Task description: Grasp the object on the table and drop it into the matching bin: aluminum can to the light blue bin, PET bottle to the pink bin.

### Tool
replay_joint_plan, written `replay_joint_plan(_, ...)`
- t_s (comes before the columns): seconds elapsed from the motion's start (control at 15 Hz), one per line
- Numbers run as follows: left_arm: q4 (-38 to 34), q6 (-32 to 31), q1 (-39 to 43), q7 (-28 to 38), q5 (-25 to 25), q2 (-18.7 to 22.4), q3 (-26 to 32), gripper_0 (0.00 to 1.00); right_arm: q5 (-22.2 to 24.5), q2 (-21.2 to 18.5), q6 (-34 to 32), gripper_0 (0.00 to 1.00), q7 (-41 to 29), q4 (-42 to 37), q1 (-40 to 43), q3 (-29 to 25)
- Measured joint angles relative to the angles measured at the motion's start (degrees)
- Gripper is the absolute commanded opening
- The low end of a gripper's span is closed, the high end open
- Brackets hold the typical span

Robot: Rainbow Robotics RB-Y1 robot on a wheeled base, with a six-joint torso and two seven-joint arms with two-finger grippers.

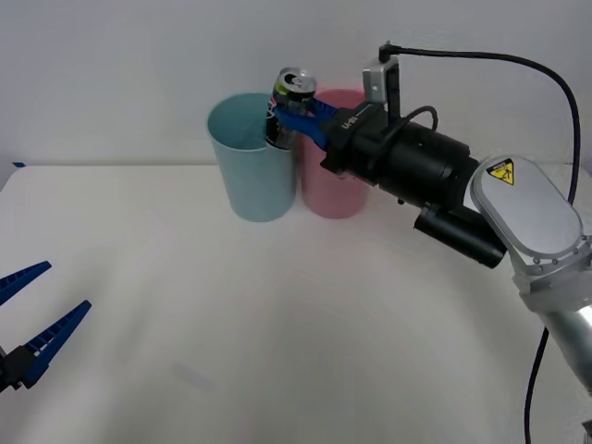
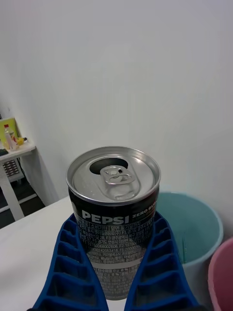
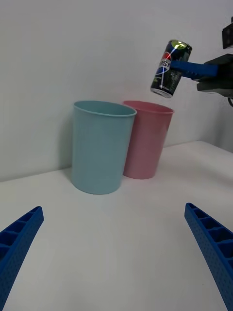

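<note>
The aluminum can (image 1: 295, 90), dark-sided with a shiny pull-tab top, hangs in the air, slightly tilted, with my right gripper (image 1: 289, 116) shut on its sides. It is above the bins' rims, over the gap where the light blue bin (image 1: 252, 171) meets the pink bin (image 1: 333, 190). In the right wrist view the can (image 2: 114, 204) sits between the blue fingers (image 2: 68, 272), with the light blue bin (image 2: 194, 228) and the pink bin (image 2: 223, 277) below and beyond it. My left gripper (image 1: 32, 319) waits open well above the table's near left; its view shows the can (image 3: 171, 68) above both bins.
The white table (image 1: 277, 324) spreads wide in front of the two bins, which stand side by side and touching near the back wall. A black cable (image 1: 518, 65) arcs over my right arm. A small side table (image 2: 12, 150) stands in the room beyond.
</note>
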Motion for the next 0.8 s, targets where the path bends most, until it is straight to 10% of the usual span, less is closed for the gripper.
replay_joint_plan(0.8, 0.0, 0.0, 0.0, 0.0, 0.0, 0.0, 0.0, 1.0, 4.33, 8.65, 0.49, 0.0, 0.64, 32.87, -25.18, 1.81)
